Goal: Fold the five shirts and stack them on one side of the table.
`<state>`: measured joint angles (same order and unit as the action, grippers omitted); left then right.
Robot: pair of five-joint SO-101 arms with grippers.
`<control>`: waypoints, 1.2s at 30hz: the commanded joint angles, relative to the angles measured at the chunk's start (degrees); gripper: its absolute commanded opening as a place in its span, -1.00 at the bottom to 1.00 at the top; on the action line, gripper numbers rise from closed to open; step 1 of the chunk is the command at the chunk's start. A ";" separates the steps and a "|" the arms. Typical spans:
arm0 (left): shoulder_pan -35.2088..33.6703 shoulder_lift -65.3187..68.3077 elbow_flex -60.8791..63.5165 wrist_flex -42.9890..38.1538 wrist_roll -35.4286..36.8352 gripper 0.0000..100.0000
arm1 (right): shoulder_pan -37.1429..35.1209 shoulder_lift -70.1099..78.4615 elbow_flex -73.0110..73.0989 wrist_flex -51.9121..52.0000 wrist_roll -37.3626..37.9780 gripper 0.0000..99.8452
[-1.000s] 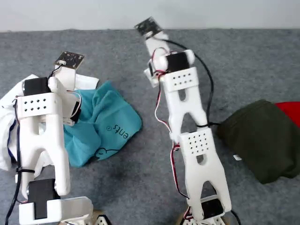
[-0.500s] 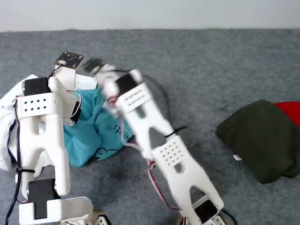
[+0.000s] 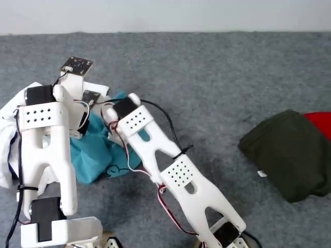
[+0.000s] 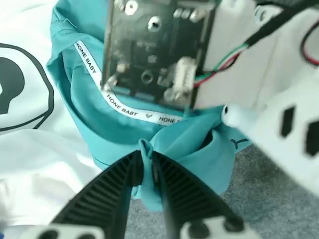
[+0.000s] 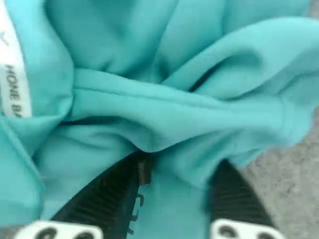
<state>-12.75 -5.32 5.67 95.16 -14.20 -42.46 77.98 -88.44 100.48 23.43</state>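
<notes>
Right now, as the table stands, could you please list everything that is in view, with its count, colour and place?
teal shirt: 1, teal, crumpled, on the left part of the table
white shirt: 1, white with a dark print, at the left edge, touching the teal shirt
dark green shirt: 1, dark green, folded, on the right side
red shirt: 1, red, at the right edge, against the dark green shirt
table: 1, grey surface
left gripper: 1, black fingers, pinching a fold of the teal shirt
right gripper: 1, black fingers, open over the teal shirt
</notes>
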 commanded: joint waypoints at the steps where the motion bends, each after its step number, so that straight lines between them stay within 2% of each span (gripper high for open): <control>1: 0.00 -2.55 -0.13 -0.53 -0.18 -0.97 | 4.97 -0.57 0.88 2.51 0.70 -0.98; 5: 0.00 -2.55 -0.13 -0.53 -0.18 -0.97 | 11.65 -3.91 1.05 2.77 0.62 -0.98; 8: 0.00 -2.55 -0.13 -0.53 -0.18 -0.97 | 17.01 -8.57 6.95 2.77 0.62 -0.98; 13: 0.09 -2.55 -0.13 -0.70 -0.18 -0.97 | 22.55 -23.25 37.36 2.59 0.62 -0.98; 19: 0.97 -2.55 -0.13 -0.62 -0.09 -0.97 | 22.90 -44.18 74.99 2.24 2.99 -0.98; 24: 6.95 -2.46 -0.13 -0.53 -0.09 -0.97 | 22.81 -59.74 89.76 1.36 3.34 -0.97; 29: 11.96 -2.11 -0.13 -0.53 -0.18 -0.97 | 22.64 -78.20 95.12 2.59 2.64 -0.68; 33: 12.92 -2.11 -0.13 -0.44 -0.18 -0.97 | 23.08 -93.23 98.73 2.42 2.64 -0.41; 36: 12.40 -2.55 -0.13 -0.44 -0.18 -0.97 | 23.08 -102.90 101.27 2.33 2.55 -0.36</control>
<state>-0.44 -5.32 5.67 95.16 -14.20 -19.96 -14.07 11.69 100.48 26.15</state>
